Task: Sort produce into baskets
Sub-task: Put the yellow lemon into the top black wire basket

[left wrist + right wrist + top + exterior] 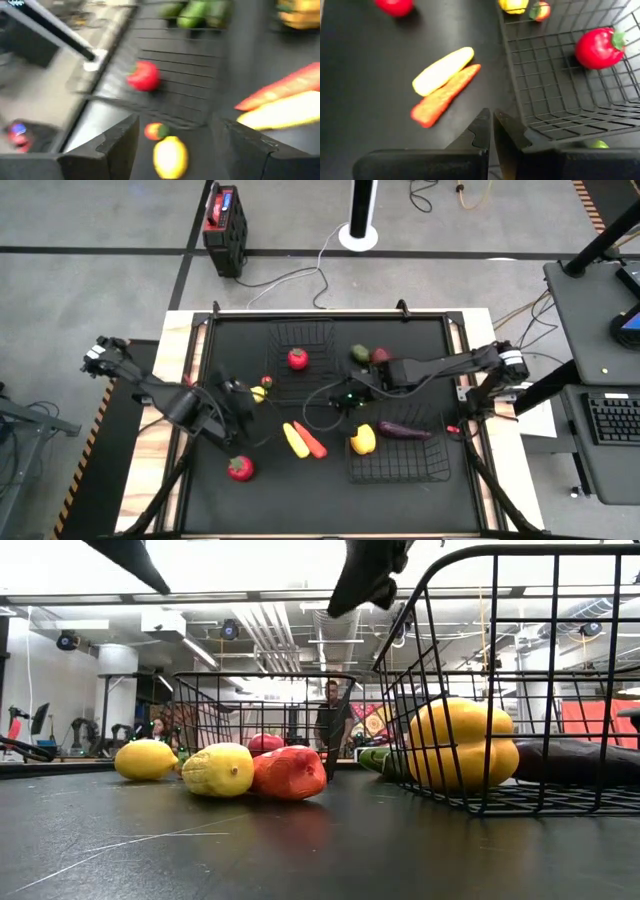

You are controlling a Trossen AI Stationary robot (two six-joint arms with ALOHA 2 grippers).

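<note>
Where fingers gape: lemon (170, 157) between left end effector (180, 145) (empty).

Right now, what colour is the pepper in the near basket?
Yellow. The pepper shows best in the low view, inside the wire basket.

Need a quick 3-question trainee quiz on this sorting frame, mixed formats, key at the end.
1. True or false: the right gripper is shut and holds nothing.
2. Multiple choice: what lies in the far basket? A) a red tomato B) a carrot C) a lemon
3. Fill in: the yellow pepper and the purple eggplant lie in the ____ basket.

Key
1. True. Its fingers meet over the mat, near the carrot and the yellow corn.
2. A, the tomato.
3. Near.
</note>
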